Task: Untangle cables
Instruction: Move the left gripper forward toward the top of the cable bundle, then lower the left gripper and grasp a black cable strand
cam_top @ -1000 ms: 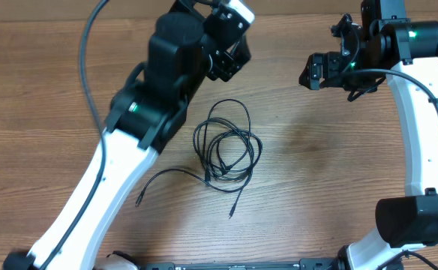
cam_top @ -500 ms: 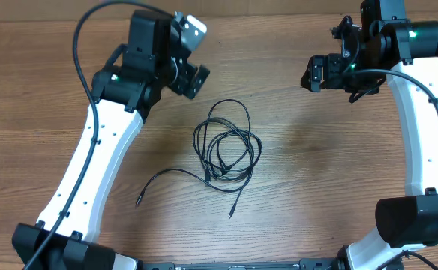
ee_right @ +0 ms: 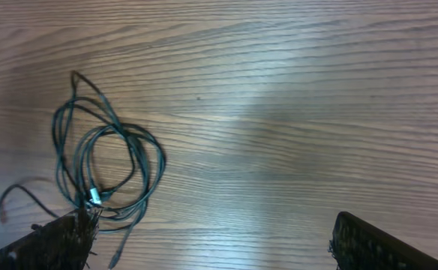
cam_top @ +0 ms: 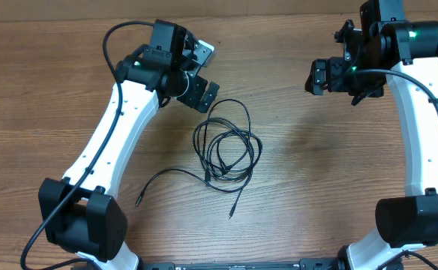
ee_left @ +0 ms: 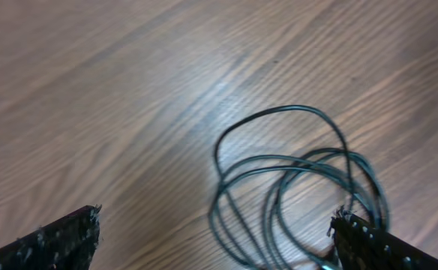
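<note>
**Camera positions: three views, one table**

Overhead: fixed above, facing straight down on the brown wood-grain table (cam_top: pixel 316 150); farthest off, widest field.
Left wrist: low and near, tilted across the boards, its own dark fingertips (ee_left: pixel 54 244) at 7 and 5 o'clock.
Right wrist: higher and farther back, its black fingertips (ee_right: pixel 384 240) in the same corners.
Shared by all three: the tangle of thin black cables (cam_top: pixel 226 150), central overhead, at 5 o'clock for the left wrist, 8 o'clock for the right.
</note>
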Motion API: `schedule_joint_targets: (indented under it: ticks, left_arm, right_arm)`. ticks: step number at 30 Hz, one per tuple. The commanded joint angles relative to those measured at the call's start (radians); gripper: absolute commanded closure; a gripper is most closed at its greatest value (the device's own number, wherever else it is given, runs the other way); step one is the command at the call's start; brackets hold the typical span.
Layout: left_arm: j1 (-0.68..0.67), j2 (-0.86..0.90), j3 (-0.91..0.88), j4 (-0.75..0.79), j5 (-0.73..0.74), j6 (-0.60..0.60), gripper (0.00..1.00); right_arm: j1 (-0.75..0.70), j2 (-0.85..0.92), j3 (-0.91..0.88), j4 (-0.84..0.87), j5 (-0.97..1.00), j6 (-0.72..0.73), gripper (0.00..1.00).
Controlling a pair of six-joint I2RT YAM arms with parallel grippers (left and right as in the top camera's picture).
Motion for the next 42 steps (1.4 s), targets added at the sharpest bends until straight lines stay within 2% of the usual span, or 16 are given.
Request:
schedule_joint_targets:
  ticks: [1,12,17,21,27,33,39,42]
  left_arm:
    - [-0.002,0.035,0.009,0.010,0.103,-0.043,0.00]
    - [-0.011,0.086,0.009,0.021,0.168,-0.101,0.00]
    - [-0.035,0.128,0.008,0.110,0.257,-0.072,0.00]
    - [-0.069,0.187,0.008,0.160,0.262,-0.027,0.00]
    - [-0.098,0.289,0.008,0.163,0.172,0.102,0.00]
    - [-0.097,0.318,0.008,0.167,0.114,0.248,0.00]
    - [-0.097,0.322,0.008,0.259,-0.020,0.261,0.00]
    - [-0.097,0.324,0.008,0.308,-0.041,0.261,0.00]
  right_arm:
    - [0.001,-0.035,0.020,0.000,0.054,0.021,0.00]
    - [0.001,-0.035,0.020,-0.005,0.055,0.024,0.00]
    - [0.001,-0.035,0.020,-0.018,0.054,0.046,0.00]
    - [0.001,-0.035,0.020,-0.030,0.054,0.047,0.00]
    - [0.001,-0.035,0.020,-0.051,0.054,0.069,0.00]
    - [0.001,-0.035,0.020,-0.069,0.053,0.069,0.00]
    - [0.001,-0.035,0.020,-0.078,0.050,0.073,0.00]
    - [0.002,-0.035,0.020,-0.078,0.048,0.077,0.00]
